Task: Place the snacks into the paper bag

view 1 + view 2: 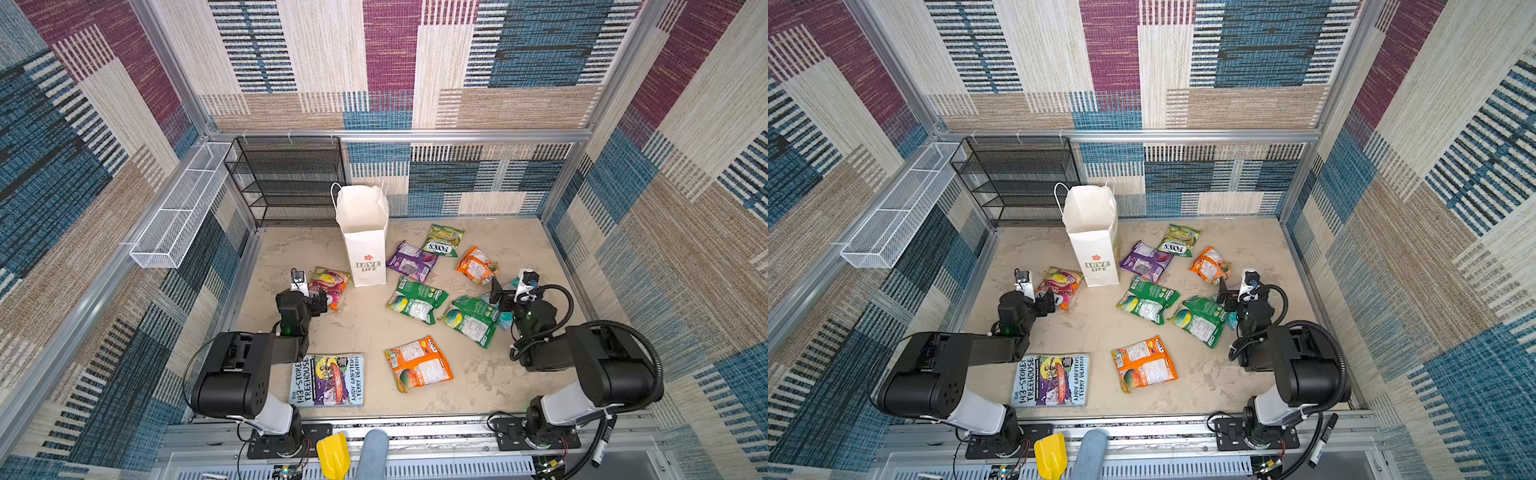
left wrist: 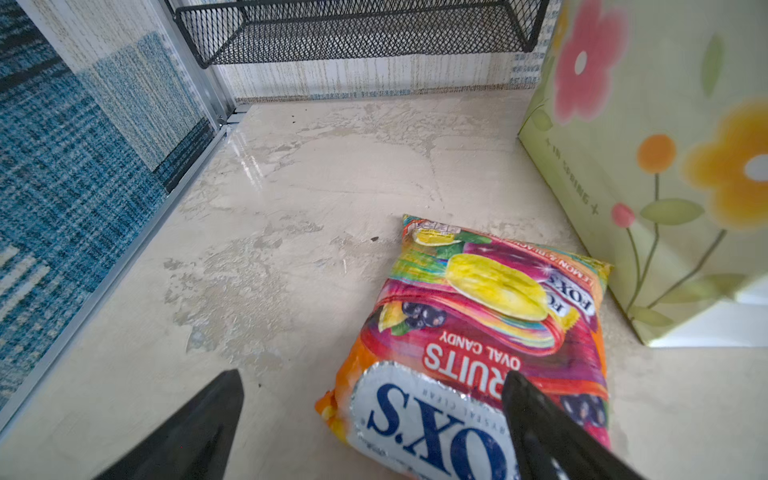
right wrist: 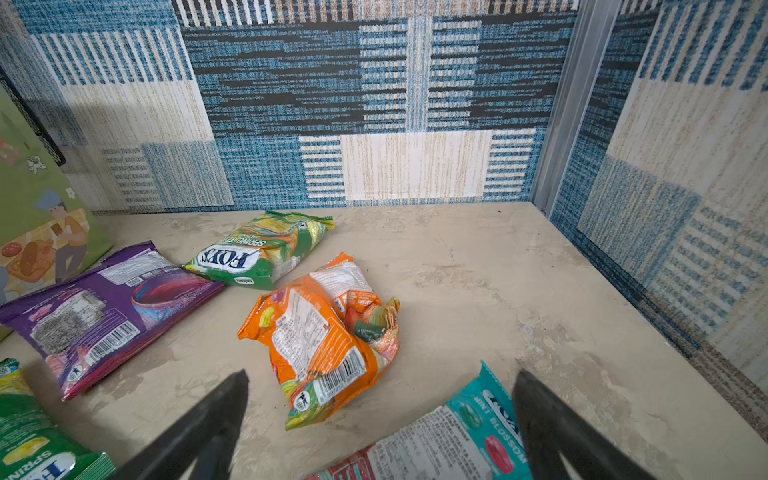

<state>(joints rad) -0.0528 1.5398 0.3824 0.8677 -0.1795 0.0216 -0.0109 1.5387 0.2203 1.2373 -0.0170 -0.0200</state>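
Observation:
The white paper bag (image 1: 363, 232) (image 1: 1092, 232) stands upright and open-topped at the back middle. Several snacks lie flat on the table: a pink-red packet (image 1: 332, 282) (image 2: 478, 311) left of the bag, then purple (image 1: 411, 262) (image 3: 104, 307), yellow-green (image 1: 442, 240), crumpled orange (image 1: 476, 266) (image 3: 320, 332), two green (image 1: 417, 300), flat orange (image 1: 417, 363) and teal (image 3: 469, 432) packets to its right. My left gripper (image 1: 322, 301) (image 2: 372, 376) is open over the pink-red packet's near end. My right gripper (image 1: 500, 297) (image 3: 381, 374) is open over the teal packet's end, holding nothing.
A paperback book (image 1: 328, 380) lies at the front by the left arm's base. A black mesh shelf (image 1: 286, 183) stands in the back left corner. A white wire basket (image 1: 178, 216) hangs on the left wall. Carpeted walls close in the table.

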